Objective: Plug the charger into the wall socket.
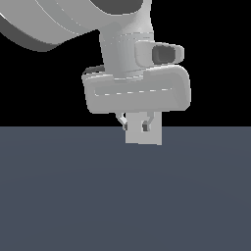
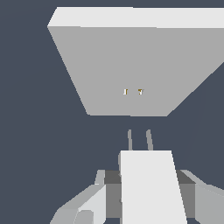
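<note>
In the wrist view my gripper is shut on the charger, a small white block. Its two thin prongs point toward the wall socket. The socket is a large white slab with two tiny yellowish holes at its middle. The prongs stop short of the slab, roughly in line with the holes. In the exterior view the gripper hangs low over the floor. A white upright rectangle, the socket, overlaps the fingertips. The charger cannot be told apart there.
A dark grey-blue floor lies under everything. The arm's large white hand and wrist fill the upper middle of the exterior view. Nothing else stands nearby.
</note>
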`<action>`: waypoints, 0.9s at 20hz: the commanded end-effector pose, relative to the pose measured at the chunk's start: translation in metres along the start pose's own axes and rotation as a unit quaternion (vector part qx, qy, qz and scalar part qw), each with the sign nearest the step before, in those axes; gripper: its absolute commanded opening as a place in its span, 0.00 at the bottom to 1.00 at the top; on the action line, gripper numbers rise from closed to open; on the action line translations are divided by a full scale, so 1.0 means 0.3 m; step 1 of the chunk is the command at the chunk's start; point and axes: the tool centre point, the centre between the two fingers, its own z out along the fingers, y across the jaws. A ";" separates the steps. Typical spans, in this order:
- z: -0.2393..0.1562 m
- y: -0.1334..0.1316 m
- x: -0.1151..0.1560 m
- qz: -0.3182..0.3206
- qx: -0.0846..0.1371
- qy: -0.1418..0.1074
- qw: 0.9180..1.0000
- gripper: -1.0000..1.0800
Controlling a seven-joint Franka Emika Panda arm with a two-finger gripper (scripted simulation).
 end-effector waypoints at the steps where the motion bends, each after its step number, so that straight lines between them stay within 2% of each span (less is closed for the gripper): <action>1: -0.003 -0.003 0.003 0.004 -0.003 0.000 1.000 0.00; 18: 0.007 -0.008 0.030 0.009 -0.006 -0.001 1.000 0.00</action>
